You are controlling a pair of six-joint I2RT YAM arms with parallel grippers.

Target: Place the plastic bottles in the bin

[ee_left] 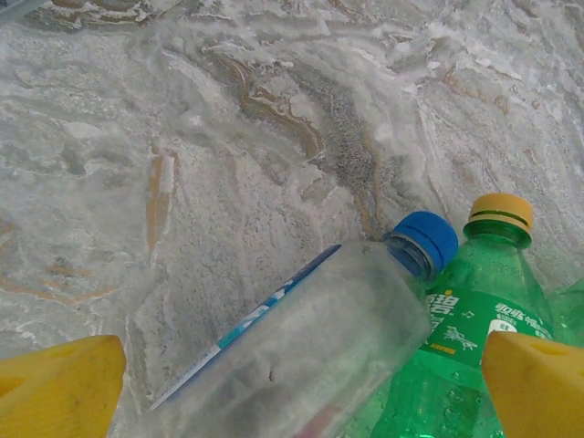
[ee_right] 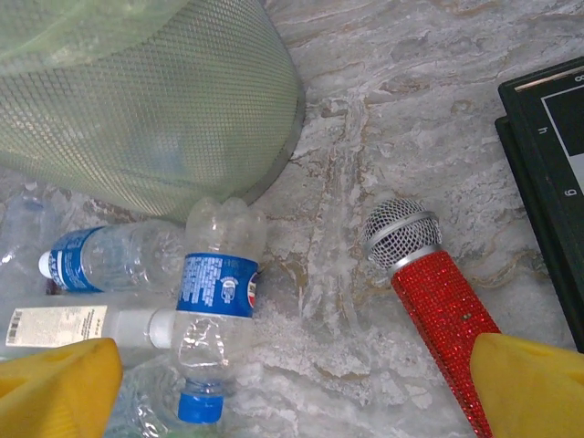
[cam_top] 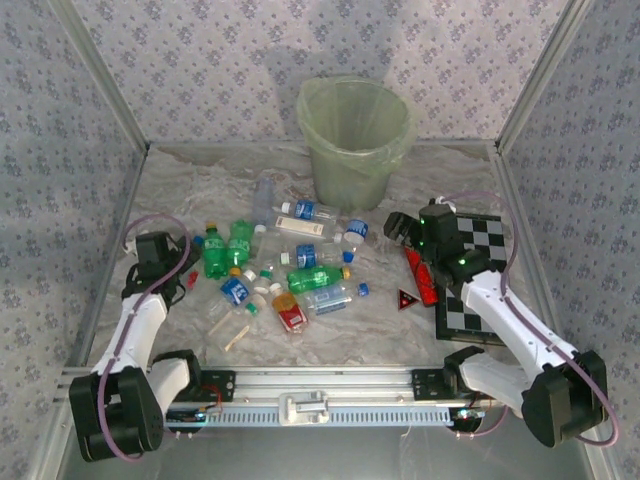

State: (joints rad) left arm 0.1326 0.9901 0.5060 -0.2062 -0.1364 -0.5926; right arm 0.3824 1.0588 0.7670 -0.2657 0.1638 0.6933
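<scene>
Here, left claw (ee_left: 297, 392) and right claw (ee_right: 297, 388) gape, a red microphone (ee_right: 438, 310) beside the bottles (ee_right: 217, 283).

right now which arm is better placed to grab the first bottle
Probably left: the left gripper is open with a clear blue-capped bottle lying close between its fingers. The right gripper is open too and nearer the bin, but a red microphone crowds one finger.

left arm (cam_top: 133, 322) angled forward, right arm (cam_top: 512, 318) likewise, both jaws spread wide
</scene>
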